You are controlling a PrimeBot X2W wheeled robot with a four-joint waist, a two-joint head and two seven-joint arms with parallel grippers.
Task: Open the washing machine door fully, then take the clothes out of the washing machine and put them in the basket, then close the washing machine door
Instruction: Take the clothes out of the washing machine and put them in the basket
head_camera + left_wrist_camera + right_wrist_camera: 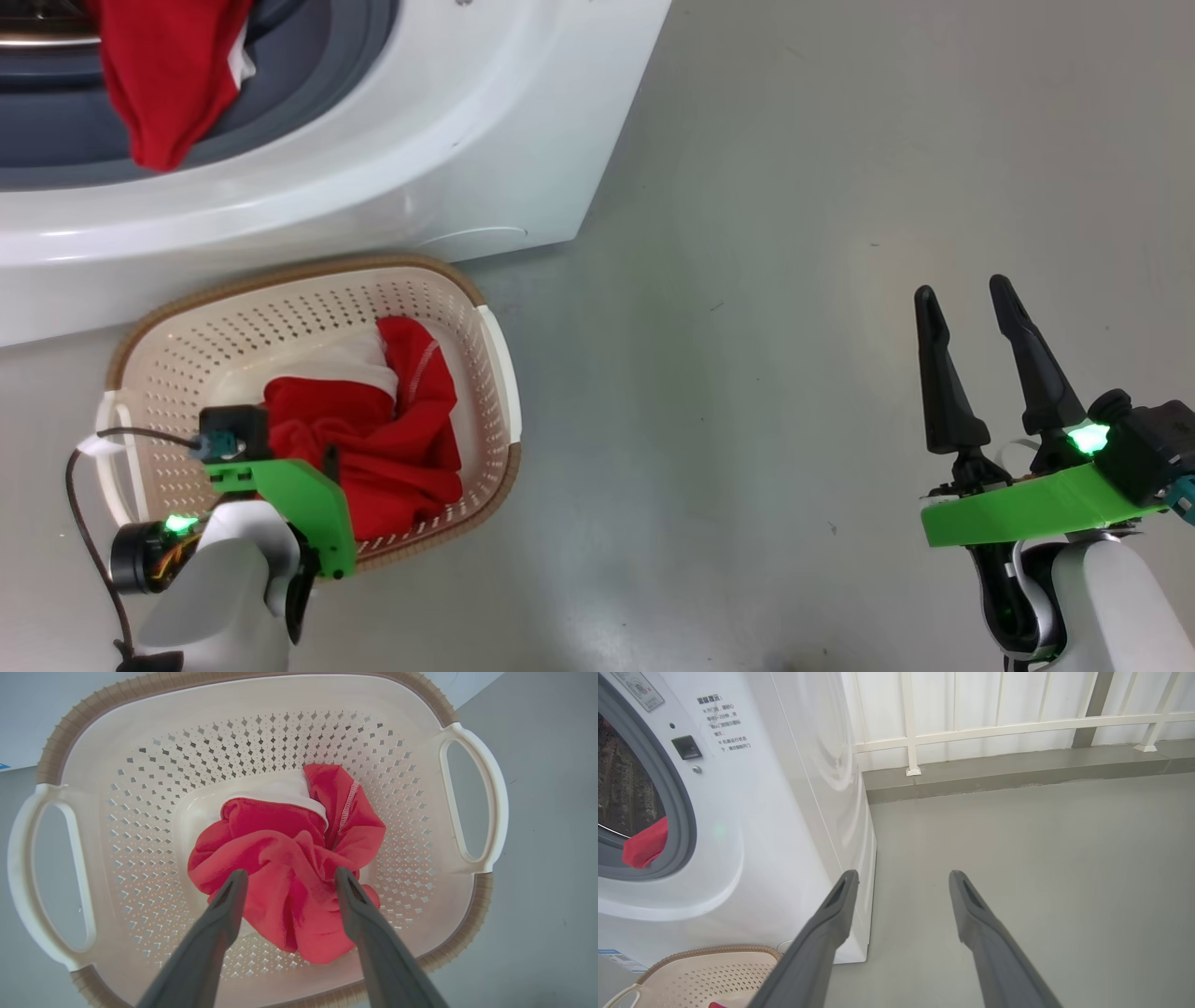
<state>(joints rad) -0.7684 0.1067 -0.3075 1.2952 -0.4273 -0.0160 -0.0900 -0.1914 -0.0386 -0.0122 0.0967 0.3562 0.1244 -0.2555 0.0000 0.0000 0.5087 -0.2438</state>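
Observation:
The cream basket [187, 345] with a brown rim stands on the floor in front of the white washing machine [448, 140]. One of the red clothes [280, 844], with a white band, lies crumpled in the basket [261, 732]. My left gripper [290, 871] hovers just over it, open and holding nothing. More red clothes [168, 84] hang out of the drum over the grey gasket [308, 84], and are also seen as red fabric [644, 844]. My right gripper [971, 303] stands open above bare floor to the right. The washing machine door is out of view.
Grey floor [747, 327] stretches right of the machine. A low kerb and a white railing [994, 728] run behind it. In the head view my left wrist's green bracket [299, 504] covers the basket's near side. A cable [79, 504] loops at the far left.

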